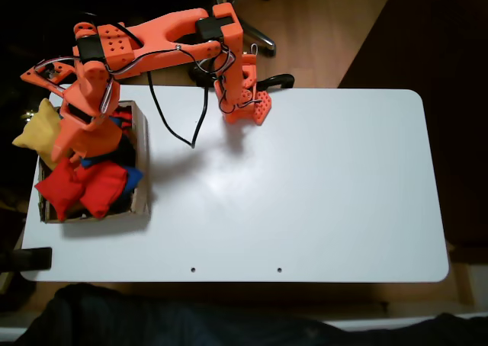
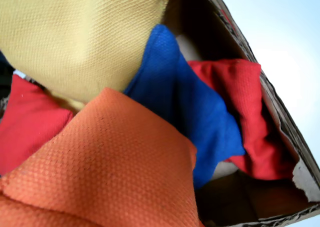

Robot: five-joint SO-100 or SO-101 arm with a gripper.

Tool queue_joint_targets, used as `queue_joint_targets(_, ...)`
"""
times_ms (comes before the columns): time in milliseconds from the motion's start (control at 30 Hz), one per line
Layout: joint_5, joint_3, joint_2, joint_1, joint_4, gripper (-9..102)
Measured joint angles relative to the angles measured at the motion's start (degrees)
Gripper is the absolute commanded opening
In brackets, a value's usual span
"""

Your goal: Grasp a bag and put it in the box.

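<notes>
In the fixed view the orange arm reaches over the brown cardboard box (image 1: pixel 142 171) at the table's left edge. My gripper (image 1: pixel 82 142) hangs above the box's inside, open at the orange bag (image 1: pixel 104 136). One finger shows in front of the fabric. In the wrist view the bag (image 2: pixel 110 162) is very close to the lens and covers the lower left, above the other beanbags in the box (image 2: pixel 295 137).
A yellow beanbag (image 1: pixel 38 129) (image 2: pixel 75 37) droops over the box's left wall. Red beanbags (image 1: pixel 84 186) (image 2: pixel 240 107) and a blue one (image 2: pixel 185 102) lie inside. The arm's base (image 1: pixel 244 102) stands at the white table's (image 1: pixel 305 193) far edge.
</notes>
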Motion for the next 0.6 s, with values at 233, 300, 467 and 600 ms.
queue_joint_targets(233,4.7,-6.0,-1.6,0.0,-0.7,91)
queue_joint_targets(300,6.2,-7.6,-2.0,0.0,-0.7,91)
queue_joint_targets(467,8.6,-9.5,-2.1,-0.1,-0.8,91)
queue_joint_targets(600,9.6,-9.6,-2.1,-0.4,-0.9,91)
